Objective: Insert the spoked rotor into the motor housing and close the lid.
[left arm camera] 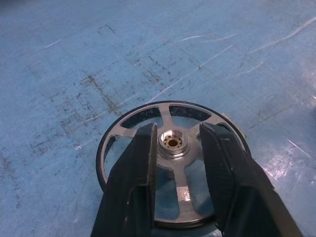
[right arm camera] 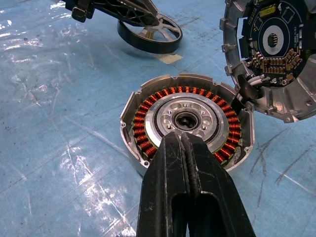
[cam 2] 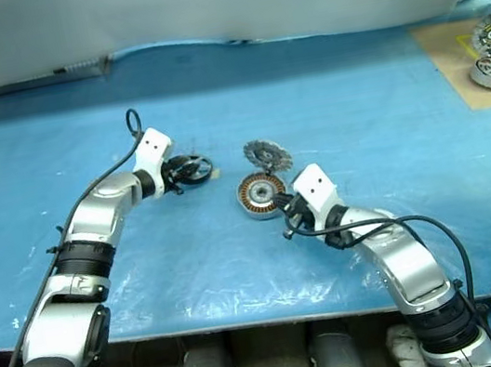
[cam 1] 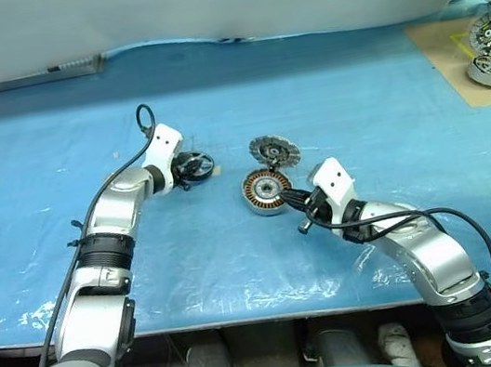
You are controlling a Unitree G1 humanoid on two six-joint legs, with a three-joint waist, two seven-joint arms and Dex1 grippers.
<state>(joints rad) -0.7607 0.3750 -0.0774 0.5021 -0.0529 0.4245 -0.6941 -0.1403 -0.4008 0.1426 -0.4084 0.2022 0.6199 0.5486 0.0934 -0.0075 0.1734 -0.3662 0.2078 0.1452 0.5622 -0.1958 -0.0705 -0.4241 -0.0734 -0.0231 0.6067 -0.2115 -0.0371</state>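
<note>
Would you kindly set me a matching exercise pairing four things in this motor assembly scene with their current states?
Things:
1. spoked rotor
2. motor housing
3. lid
4. right hand

States:
A. swung open, circuit-board side showing
B. lying flat on the blue mat, a finger of the left hand on either side of its hub
C. shut, fingertips over the near side of the housing's ring
D. open on top, copper windings exposed, nothing inserted

Pairs: 1-B, 2-D, 3-A, 4-C
</note>
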